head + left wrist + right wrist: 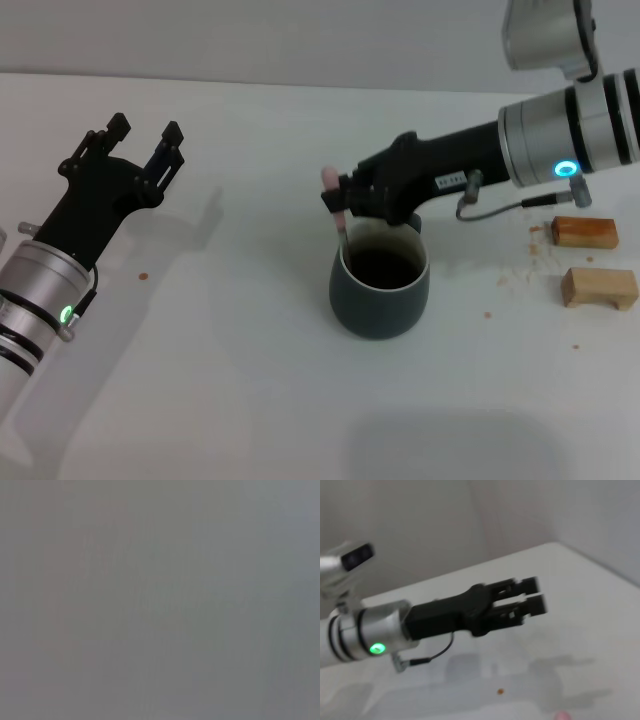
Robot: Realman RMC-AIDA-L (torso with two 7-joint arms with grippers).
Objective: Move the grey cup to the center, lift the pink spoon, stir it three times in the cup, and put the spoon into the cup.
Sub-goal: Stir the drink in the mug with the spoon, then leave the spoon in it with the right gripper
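Observation:
The grey cup (380,300) stands near the middle of the white table (230,330) with dark liquid in it. My right gripper (340,205) reaches in from the right and is shut on the pink spoon (329,181). The spoon is held nearly upright at the cup's far-left rim, its pink handle end sticking up above the fingers and its metal stem pointing down into the cup. The spoon's bowl is hidden. My left gripper (145,128) hovers open and holds nothing at the far left, well away from the cup; the right wrist view also shows the left gripper (537,595).
Two tan wooden blocks (584,232) (598,287) lie at the right edge, with small brown specks around them. The left wrist view shows only flat grey.

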